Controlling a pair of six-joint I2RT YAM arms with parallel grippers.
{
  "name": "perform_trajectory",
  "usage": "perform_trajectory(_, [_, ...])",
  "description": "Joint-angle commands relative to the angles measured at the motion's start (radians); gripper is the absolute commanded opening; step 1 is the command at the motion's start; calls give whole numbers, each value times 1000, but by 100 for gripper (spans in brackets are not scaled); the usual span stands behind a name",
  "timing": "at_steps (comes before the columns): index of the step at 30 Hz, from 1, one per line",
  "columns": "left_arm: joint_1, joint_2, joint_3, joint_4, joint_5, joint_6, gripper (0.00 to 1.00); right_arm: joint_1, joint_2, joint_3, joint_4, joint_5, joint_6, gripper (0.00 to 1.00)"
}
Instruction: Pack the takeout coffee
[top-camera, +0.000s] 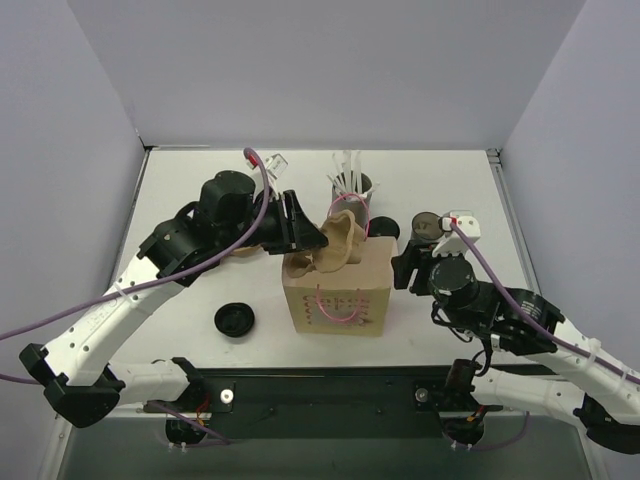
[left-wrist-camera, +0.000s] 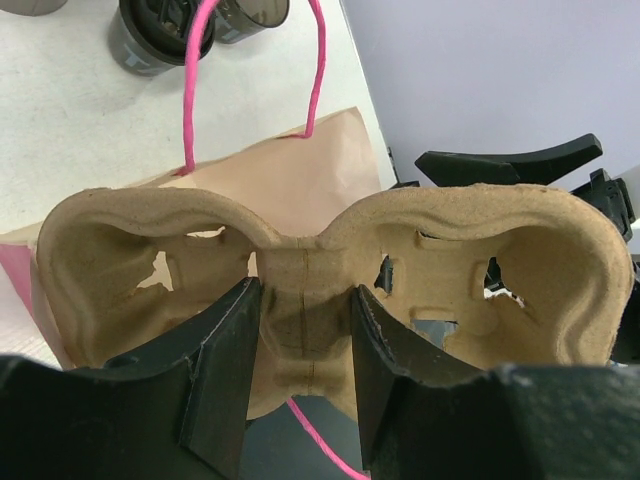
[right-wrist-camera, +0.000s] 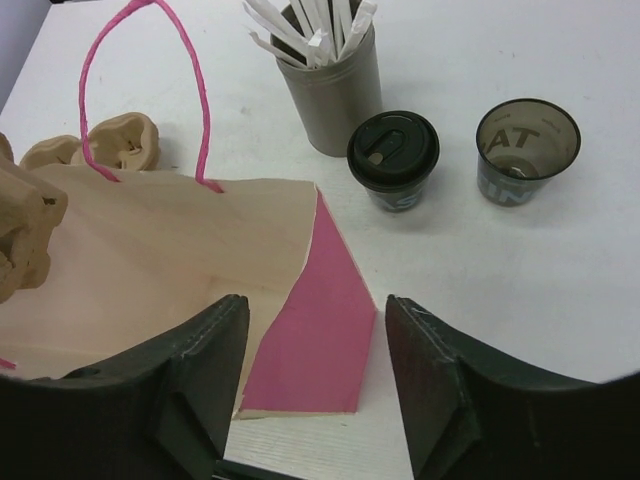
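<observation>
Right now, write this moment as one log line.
left gripper: holds cup carrier over paper bag | right gripper: open | takeout coffee: on table

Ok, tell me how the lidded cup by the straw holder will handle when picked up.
The lidded cup tapers toward its base, so a pinch near its top would probably wedge rather than slip. Its wall looks thin, like the open cup beside it, so hard squeezing may buckle it. Short and squat, it likely slides rather than tips if pushed.

pulp carrier (left-wrist-camera: 305, 300) looks rough and matt, paper bag (right-wrist-camera: 150, 250) smooth, takeout coffee (right-wrist-camera: 393, 160) has a glossy plastic lid.
</observation>
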Motion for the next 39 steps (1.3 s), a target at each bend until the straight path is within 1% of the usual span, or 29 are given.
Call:
perform_trajectory(1, [-19, 7, 4, -10, -73, 29, 29, -32, 31, -18, -5, -28, 57, 52])
perform_trajectory(4, [-21, 15, 16, -39, -111, 46, 29, -36, 49, -21, 0, -69, 62, 49])
perform_trajectory(7, [-25, 41, 59, -93, -160, 72, 29, -36, 46, -18, 3, -98, 71, 49])
perform_trajectory(14, [-65, 99, 166, -255, -301, 114, 29, -36, -17, -20, 1, -97, 77, 50])
perform_trajectory(21, [-87, 107, 189, -318, -314, 114, 29, -36, -37, 6, 3, -66, 21, 57])
perform_trajectory(26, [-125, 113, 185, -369, -343, 97, 29, -36, -29, 63, 9, -20, -51, 57])
perform_trajectory(28, [-150, 115, 182, -383, -362, 89, 29, -37, -24, 74, 24, -17, -67, 55])
perform_trajectory(31, [-174, 125, 186, -401, -378, 97, 29, -37, -2, 92, 33, -51, -93, 54])
perform_trajectory(33, [-182, 135, 197, -417, -381, 107, 29, -37, 17, 92, 37, -103, -99, 53])
perform_trajectory(36, [-199, 161, 211, -447, -389, 109, 29, -37, 17, 68, 41, -146, -85, 53])
perform_trajectory(39, [-217, 167, 209, -473, -435, 95, 29, -37, 12, 40, 56, -157, -82, 52])
